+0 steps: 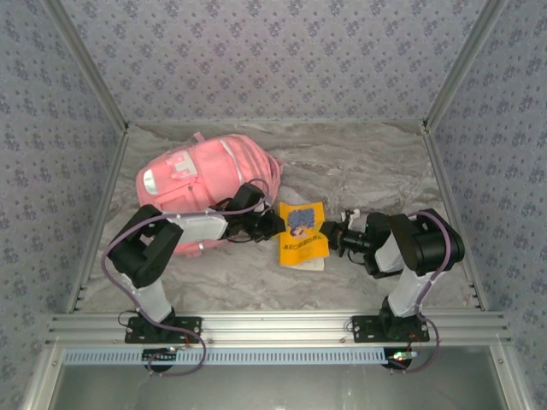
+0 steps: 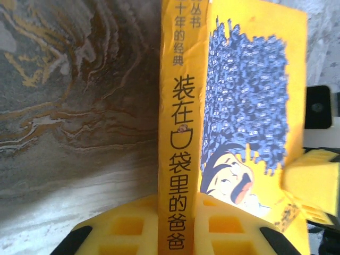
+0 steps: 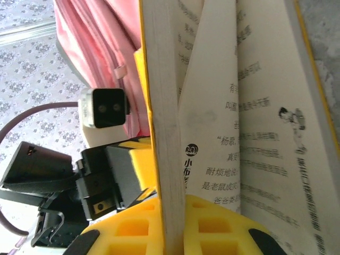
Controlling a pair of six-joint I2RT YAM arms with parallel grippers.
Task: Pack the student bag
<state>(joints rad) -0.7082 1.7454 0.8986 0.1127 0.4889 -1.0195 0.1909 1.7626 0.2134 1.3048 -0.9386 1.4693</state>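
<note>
Now my L pincer (image 2: 178, 226) & R pincer (image 3: 172, 226) both clamp the yellow book (image 1: 301, 232), prob. mid-handover; next move: carry it into the student bag (image 1: 205, 179) at its 10 o'clock.

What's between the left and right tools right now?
A yellow paperback book, clamped by the left tool at its spine and the right tool at its pages; the top external view shows it.
</note>
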